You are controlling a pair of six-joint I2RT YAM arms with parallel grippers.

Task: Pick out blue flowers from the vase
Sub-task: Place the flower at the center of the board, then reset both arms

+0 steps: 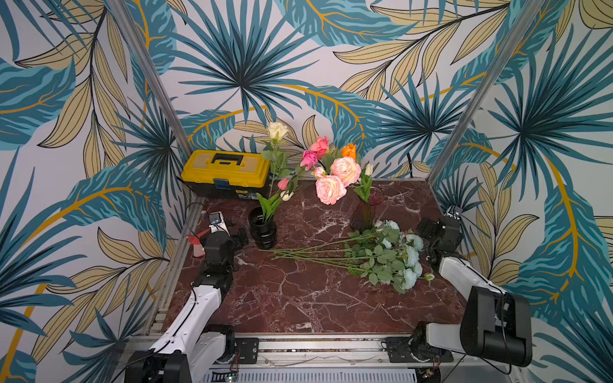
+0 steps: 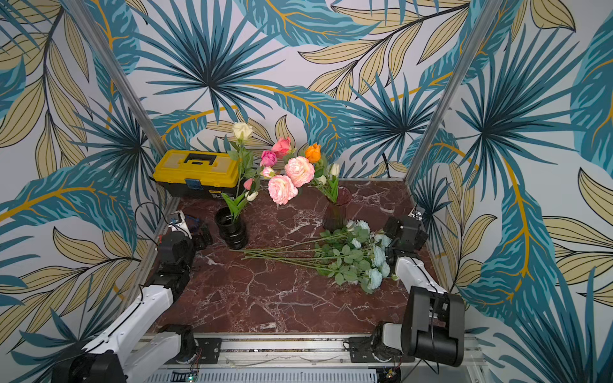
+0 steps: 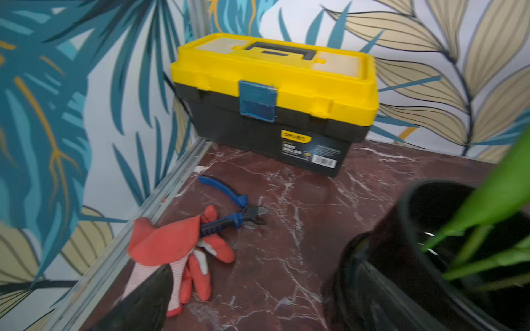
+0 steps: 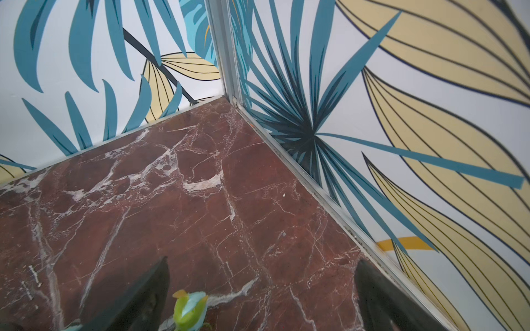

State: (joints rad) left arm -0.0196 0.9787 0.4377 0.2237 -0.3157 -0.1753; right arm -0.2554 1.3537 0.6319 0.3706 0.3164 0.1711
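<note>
Blue flowers (image 1: pixel 391 255) lie on the table (image 1: pixel 298 298); left gripper (image 1: pixel 239 239) and right gripper (image 4: pixel 263 259) gape wide, empty.

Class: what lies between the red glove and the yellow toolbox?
Pliers lie between the glove and the toolbox, one handle tucked under the glove. The left wrist view shows this.

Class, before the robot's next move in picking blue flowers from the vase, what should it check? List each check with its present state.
1. Blue flowers out of the vases, lying on the table: ok.
2. No blue bloom showing in the purple vase or black vase: ok.
3. Both vases upright: ok.
4. Right gripper open, gripping nothing: ok.
5. Small bud between its fingers, touched or not: cannot tell.
</note>
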